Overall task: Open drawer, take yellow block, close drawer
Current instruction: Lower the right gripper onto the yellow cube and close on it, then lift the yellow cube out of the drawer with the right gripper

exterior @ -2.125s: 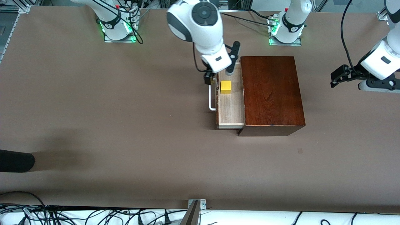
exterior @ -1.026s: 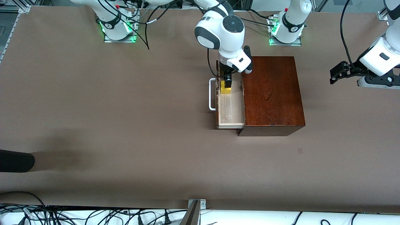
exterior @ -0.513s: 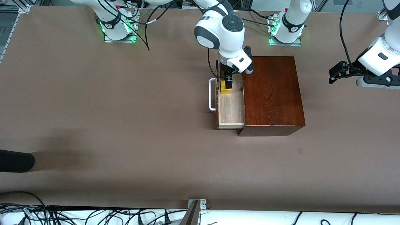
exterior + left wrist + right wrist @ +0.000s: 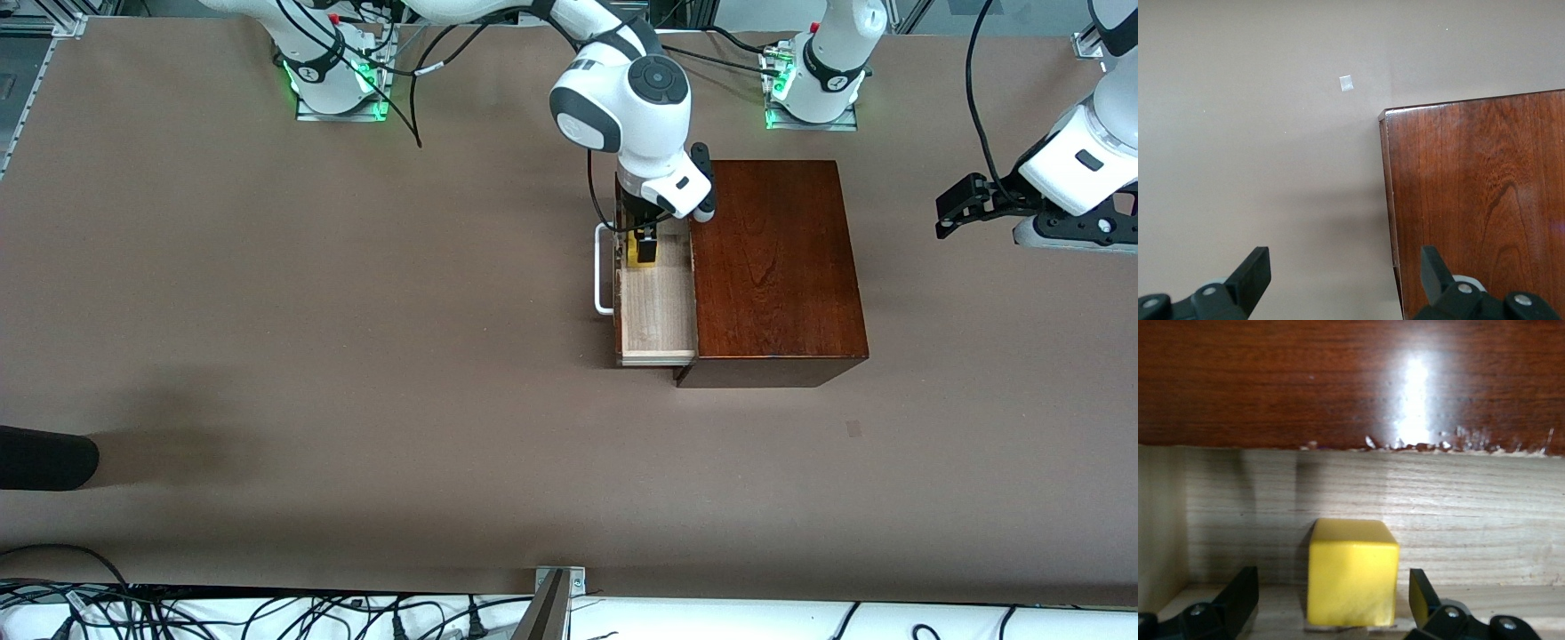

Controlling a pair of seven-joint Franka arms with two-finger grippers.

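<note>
The drawer (image 4: 656, 311) of the dark reddish-brown wooden box (image 4: 773, 267) is pulled out toward the right arm's end of the table, its white bar handle (image 4: 603, 267) in front. The yellow block (image 4: 632, 252) sits on the pale drawer floor at the end farther from the front camera. My right gripper (image 4: 642, 249) is down in the drawer, open, with one finger on each side of the block (image 4: 1351, 580) and a gap on both sides (image 4: 1333, 587). My left gripper (image 4: 947, 213) waits open and empty in the air past the box (image 4: 1478, 200), its jaws wide apart (image 4: 1345, 263).
A black rounded object (image 4: 44, 458) pokes in at the table's edge toward the right arm's end. A small pale mark (image 4: 853, 428) lies on the table nearer the front camera than the box; it also shows in the left wrist view (image 4: 1346, 83). Cables run along the near edge.
My right gripper has moved from over the drawer's handle end down into the drawer, and now straddles the yellow block. The left arm has shifted only slightly.
</note>
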